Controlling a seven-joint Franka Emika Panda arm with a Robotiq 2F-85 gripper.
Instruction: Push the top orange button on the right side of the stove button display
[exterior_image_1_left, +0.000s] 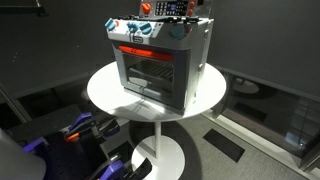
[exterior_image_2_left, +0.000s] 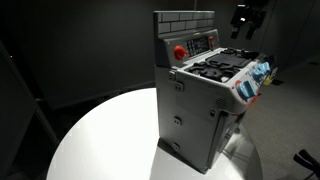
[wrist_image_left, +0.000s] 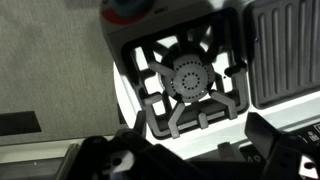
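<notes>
The grey toy stove (exterior_image_1_left: 160, 70) stands on a round white table (exterior_image_1_left: 105, 95) and shows in both exterior views (exterior_image_2_left: 200, 110). Its raised button display (exterior_image_2_left: 195, 45) has a dark screen and a large red round button (exterior_image_2_left: 181, 52). The small orange buttons are at its right end. My gripper (exterior_image_2_left: 245, 20) hovers above the cooktop, near the display's right end (exterior_image_1_left: 188, 10). In the wrist view the open, empty gripper (wrist_image_left: 195, 150) looks down on a black burner grate (wrist_image_left: 187, 80), with a teal knob (wrist_image_left: 135, 8) at the top edge.
Teal-blue knobs (exterior_image_1_left: 140, 32) and a red door handle (exterior_image_1_left: 135, 52) are on the stove's front. A ribbed dark griddle (wrist_image_left: 285, 50) lies beside the burner. The table's pedestal base (exterior_image_1_left: 160, 155) stands on dark floor, with blue and black clutter (exterior_image_1_left: 75, 135) nearby.
</notes>
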